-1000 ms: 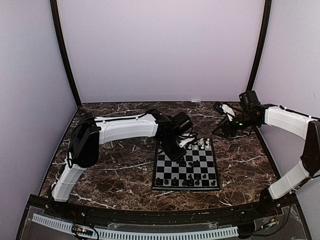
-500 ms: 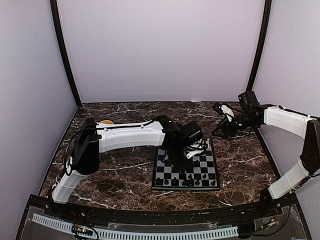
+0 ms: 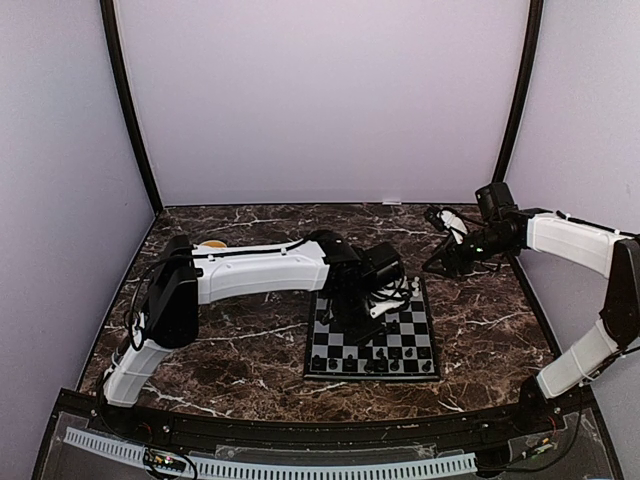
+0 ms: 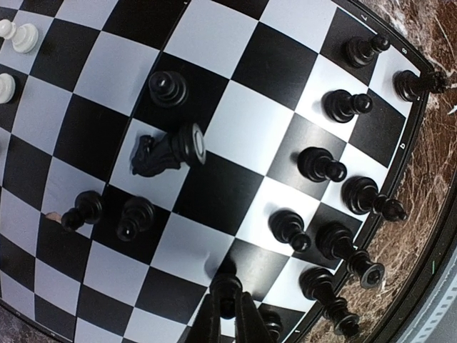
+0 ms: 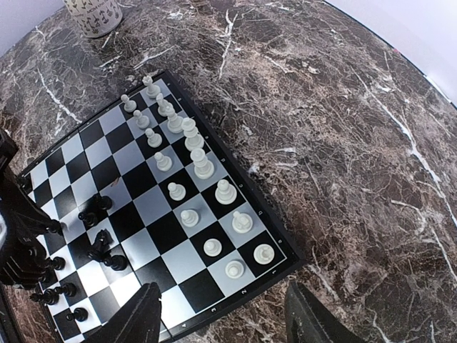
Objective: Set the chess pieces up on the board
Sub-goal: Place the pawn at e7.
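**Left gripper pinched on a black piece, right gripper open off the board**

Top view: the board lay flat on the table, right of centre. The left gripper was low over its near half. Black pieces lined the near edge and white pieces the far edge. The right gripper hung above the table just past the board's far right corner.

Left wrist: the left gripper's fingers were pressed together, seemingly pinching a black piece on a square next to the black ranks. A knight lay on its side mid-board, and three more black pieces stood loose near it.

Right wrist: the right gripper's jaws stood well apart and held nothing, with the board's corner below them. The white pieces stood in two rows along one side of the board. A mug stood on the table beyond the board.
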You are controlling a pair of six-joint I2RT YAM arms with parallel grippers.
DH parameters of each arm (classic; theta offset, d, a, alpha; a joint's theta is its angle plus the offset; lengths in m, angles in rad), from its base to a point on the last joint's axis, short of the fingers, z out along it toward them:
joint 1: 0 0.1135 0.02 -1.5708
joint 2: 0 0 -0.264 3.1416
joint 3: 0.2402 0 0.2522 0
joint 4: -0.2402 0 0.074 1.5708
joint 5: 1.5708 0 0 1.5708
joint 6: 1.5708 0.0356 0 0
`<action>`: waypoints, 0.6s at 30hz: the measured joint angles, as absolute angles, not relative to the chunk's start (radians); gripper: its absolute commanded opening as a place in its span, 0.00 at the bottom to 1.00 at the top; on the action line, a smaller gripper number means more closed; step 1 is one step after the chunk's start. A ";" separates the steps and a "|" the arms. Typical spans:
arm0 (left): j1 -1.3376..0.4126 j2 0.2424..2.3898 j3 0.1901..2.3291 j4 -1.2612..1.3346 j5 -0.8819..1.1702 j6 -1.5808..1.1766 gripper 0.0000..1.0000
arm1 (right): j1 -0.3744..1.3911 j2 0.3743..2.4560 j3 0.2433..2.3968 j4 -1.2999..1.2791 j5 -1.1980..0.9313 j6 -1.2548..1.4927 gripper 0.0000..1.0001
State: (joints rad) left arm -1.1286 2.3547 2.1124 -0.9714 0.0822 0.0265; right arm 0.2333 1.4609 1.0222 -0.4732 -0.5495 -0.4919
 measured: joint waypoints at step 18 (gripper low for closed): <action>-1.131 2.355 2.112 -0.973 0.127 0.041 0.07 | 0.238 1.470 1.022 -0.474 -0.549 -0.493 0.60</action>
